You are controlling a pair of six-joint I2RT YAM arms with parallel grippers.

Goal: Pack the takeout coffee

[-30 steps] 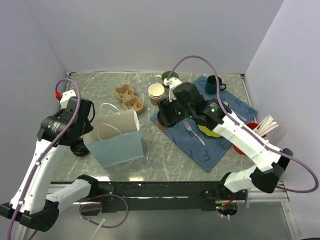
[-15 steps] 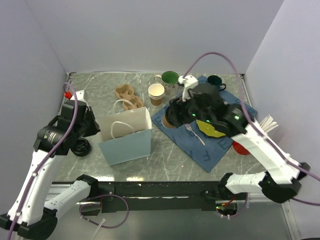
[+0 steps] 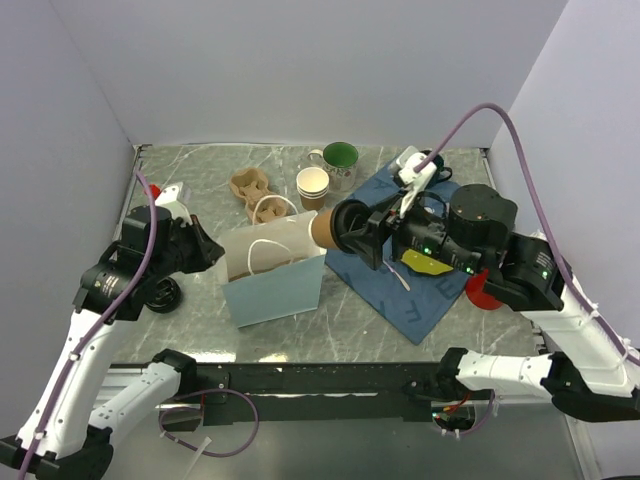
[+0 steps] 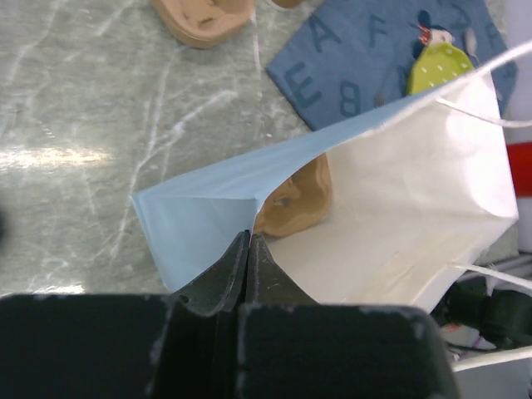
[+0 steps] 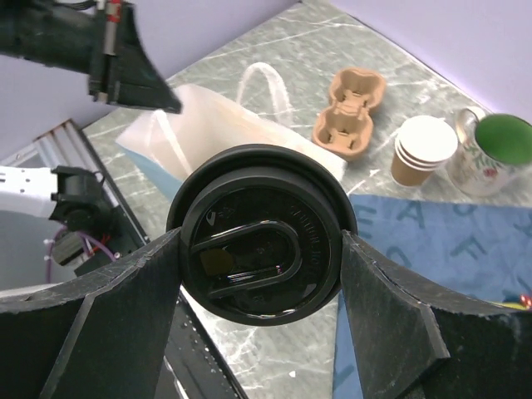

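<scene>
In the top external view, the takeout coffee point(image 3: 322, 228) has been lifted off the edge of the blue placemat point(image 3: 400, 292), where it stood a second ago. It is now held in the air by the right end effector point(image 3: 347, 228), strongly tilted, with its brown base toward the mouth of the light blue paper bag point(image 3: 275, 288). Over the same second the bag has been drawn rightward across the counter point(image 3: 190, 175) by the left end effector point(image 3: 212, 255) and propped open, so cup and opening are now just beside each other. The insertion step is judged to be close, though the cup is not yet inside. In the left wrist view, the black fingers point(image 4: 241, 259) are seen pressed together on the bag's folded edge, and the white interior is exposed. A tan pulp shape shows at the mouth; whether it lies inside or behind the bag cannot be told. In the right wrist view, the round black lid point(image 5: 262, 245) fills the centre, clamped between the two fingers point(image 5: 125, 332) at its rim. The bag lies beyond it, with the pulp cup carrier point(image 5: 349, 112), the stack of lidless paper cups point(image 5: 424, 150) and the green mug point(image 5: 490, 154) further off. With the cup so tilted, leakage at the lid is judged a risk.
</scene>
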